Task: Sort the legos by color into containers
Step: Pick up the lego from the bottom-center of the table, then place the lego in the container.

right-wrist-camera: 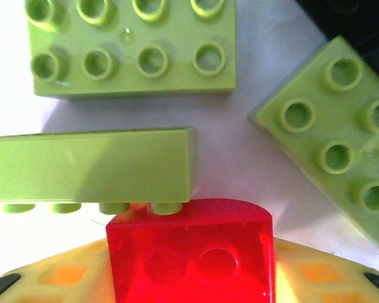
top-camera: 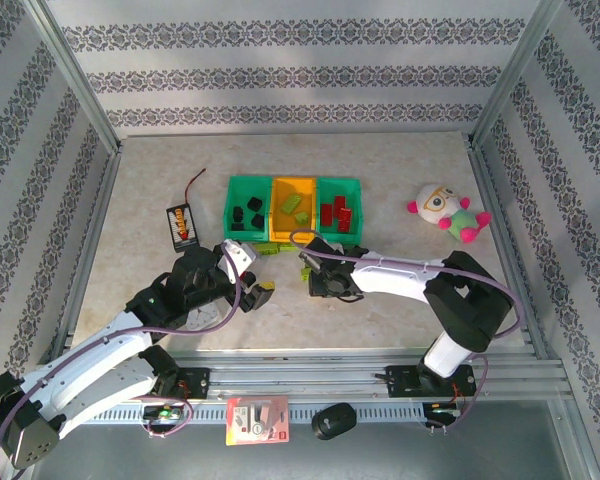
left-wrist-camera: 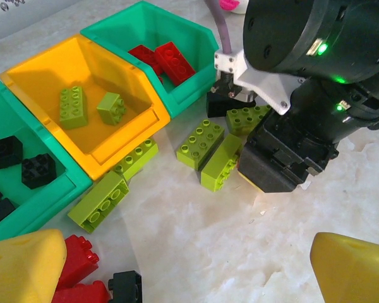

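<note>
Three containers stand in a row: a teal bin (top-camera: 230, 205) with black legos, an orange bin (top-camera: 277, 207) with lime ones, and a teal bin (top-camera: 357, 200) with red ones. Lime legos (left-wrist-camera: 200, 144) lie loose in front of them. My right gripper (right-wrist-camera: 189, 278) is down among these, shut on a red lego (right-wrist-camera: 189, 252) between its yellow pads (right-wrist-camera: 57, 278), beside a lime lego on its side (right-wrist-camera: 88, 164). My left gripper (left-wrist-camera: 189, 271) hovers open over bare table just to the left, near red legos (left-wrist-camera: 76, 265) and a black lego (left-wrist-camera: 125, 287).
A black battery holder with wires (top-camera: 182, 224) lies left of the bins. A plush toy (top-camera: 445, 211) sits at the right. Metal frame rails and patterned walls close in the table on all sides.
</note>
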Available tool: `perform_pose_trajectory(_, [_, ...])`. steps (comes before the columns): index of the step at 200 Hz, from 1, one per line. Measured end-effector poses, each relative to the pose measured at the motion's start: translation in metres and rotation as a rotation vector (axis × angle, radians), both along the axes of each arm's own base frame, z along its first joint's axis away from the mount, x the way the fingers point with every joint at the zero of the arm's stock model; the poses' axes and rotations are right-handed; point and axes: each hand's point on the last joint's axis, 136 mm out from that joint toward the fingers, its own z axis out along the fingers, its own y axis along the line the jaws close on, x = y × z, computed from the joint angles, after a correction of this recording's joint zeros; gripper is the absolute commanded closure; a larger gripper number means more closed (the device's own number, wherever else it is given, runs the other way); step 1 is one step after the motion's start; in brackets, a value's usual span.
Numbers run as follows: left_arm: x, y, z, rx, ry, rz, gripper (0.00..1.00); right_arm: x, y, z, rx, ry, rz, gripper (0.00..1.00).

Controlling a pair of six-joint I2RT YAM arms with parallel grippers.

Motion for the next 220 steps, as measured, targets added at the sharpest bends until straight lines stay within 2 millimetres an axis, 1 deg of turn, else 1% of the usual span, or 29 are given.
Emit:
perform_pose_trajectory(24, [0.0,0.0,0.0,-0.001,-0.001,0.0,0.01,0.005,0.0,0.021,0.031,-0.055,-0.005,0.5])
perform_pose_trajectory(51, [0.002,-0.001,0.003,-0.011,-0.013,0.001,0.01,0.015,0.001,0.057,0.082,-0.142,-0.012,0.5])
perform_pose_trajectory(72, [0.003,-0.002,0.007,-0.022,-0.026,0.001,0.01,0.034,-0.001,0.087,0.123,-0.217,-0.028,0.5])
perform_pose_trajectory(93, [0.006,-0.002,0.011,-0.04,-0.031,0.018,0.01,0.056,-0.004,0.112,0.148,-0.281,-0.046,0.5])
perform_pose_trajectory(112, [0.012,0.002,0.013,-0.052,-0.03,0.071,0.01,0.078,-0.01,0.129,0.154,-0.331,-0.068,0.5])
perform_pose_trajectory(125, [0.017,0.005,0.012,-0.055,-0.028,0.109,0.01,0.093,-0.014,0.137,0.154,-0.359,-0.082,0.5])
perform_pose_trajectory(146, [0.021,0.007,0.012,-0.056,-0.021,0.136,0.01,0.117,-0.022,0.14,0.128,-0.387,-0.101,0.5])
perform_pose_trajectory(165, [0.023,0.006,0.015,-0.066,-0.029,0.138,0.01,0.137,-0.029,0.134,0.097,-0.394,-0.113,0.5])
perform_pose_trajectory(193, [0.022,0.0,0.022,-0.088,-0.039,0.114,0.01,0.162,-0.04,0.115,0.045,-0.376,-0.132,0.5])
perform_pose_trajectory(220, [0.018,-0.01,0.02,-0.093,-0.021,0.051,0.01,0.18,-0.051,0.097,0.008,-0.347,-0.149,0.49])
